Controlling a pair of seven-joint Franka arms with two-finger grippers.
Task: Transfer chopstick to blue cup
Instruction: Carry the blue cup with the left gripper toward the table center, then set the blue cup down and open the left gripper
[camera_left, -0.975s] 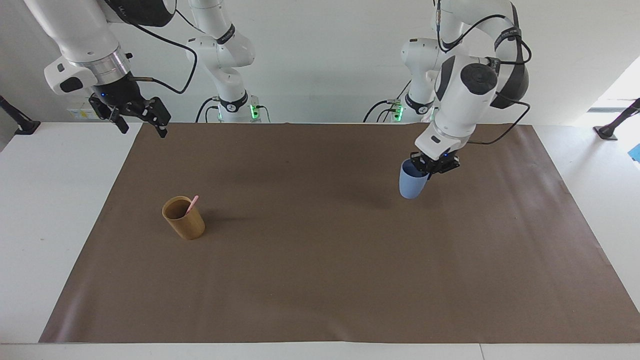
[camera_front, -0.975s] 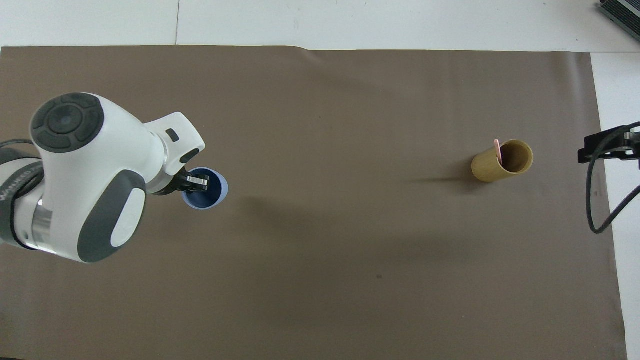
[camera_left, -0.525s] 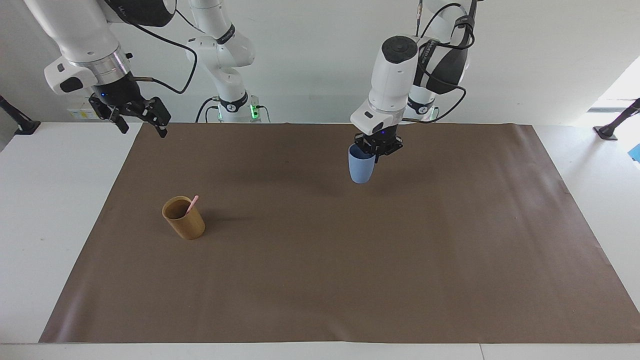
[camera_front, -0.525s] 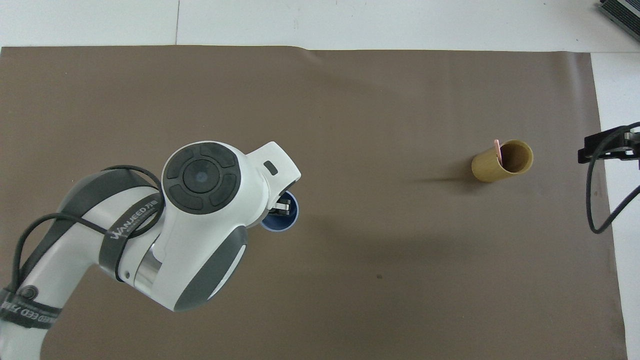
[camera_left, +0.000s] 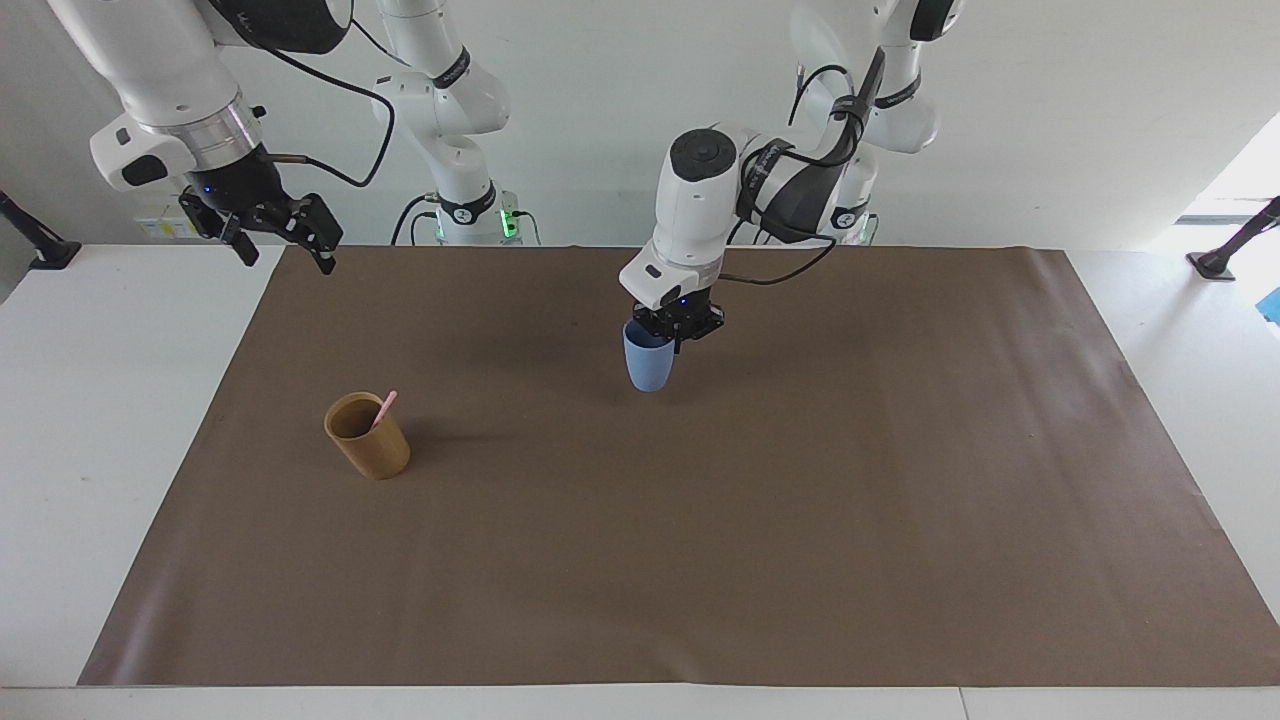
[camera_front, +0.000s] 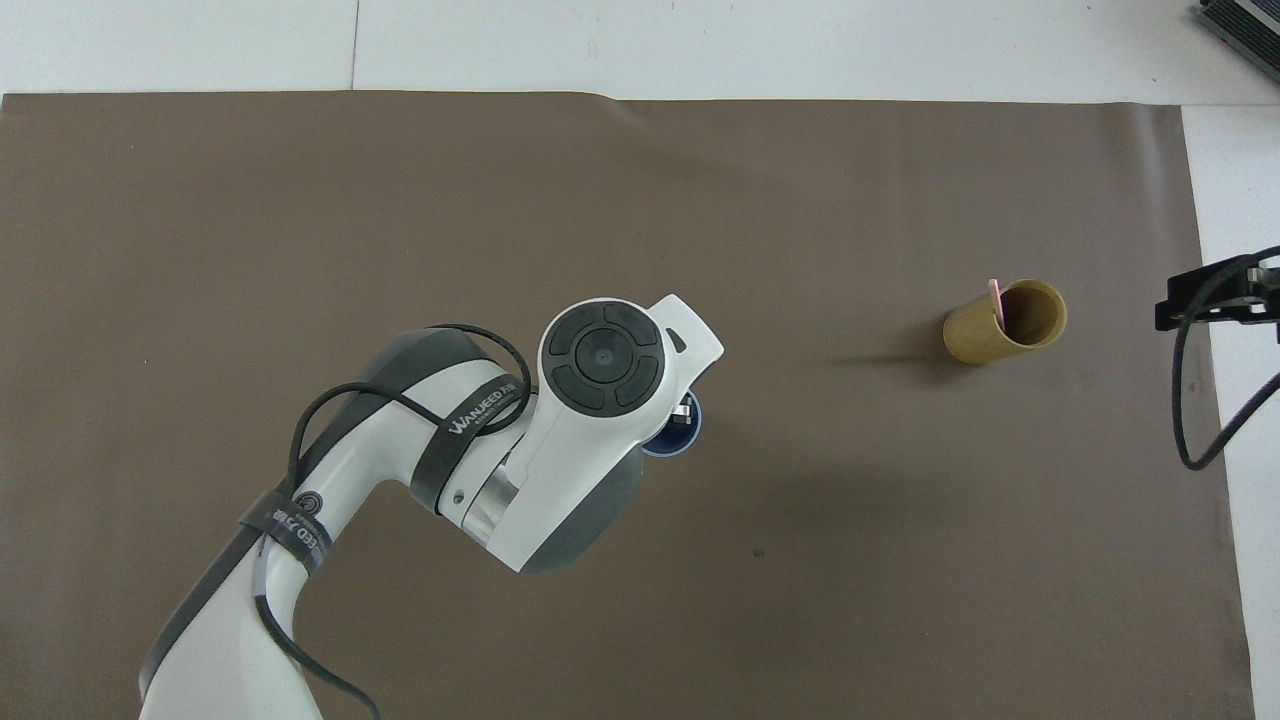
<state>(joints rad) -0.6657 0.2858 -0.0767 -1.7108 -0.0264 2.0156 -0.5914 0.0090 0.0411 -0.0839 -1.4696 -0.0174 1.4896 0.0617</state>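
Note:
My left gripper (camera_left: 680, 328) is shut on the rim of the blue cup (camera_left: 648, 364), which hangs upright just over the middle of the brown mat. From overhead the left arm covers most of that blue cup (camera_front: 686, 440). A pale-pink chopstick (camera_left: 385, 408) leans inside the brown cup (camera_left: 368, 436), which stands on the mat toward the right arm's end; from overhead only the chopstick's tip (camera_front: 994, 297) shows at the brown cup (camera_front: 1003, 323). My right gripper (camera_left: 282, 238) waits open, raised by the mat's edge at the right arm's end.
The brown mat (camera_left: 700, 560) covers most of the white table (camera_left: 100, 420). A black clamp (camera_left: 1225, 255) stands on the table's edge at the left arm's end, another (camera_left: 40, 245) at the right arm's end.
My left gripper has carried the blue cup from the left arm's end of the mat to over its middle, toward the brown cup. The right arm has not moved.

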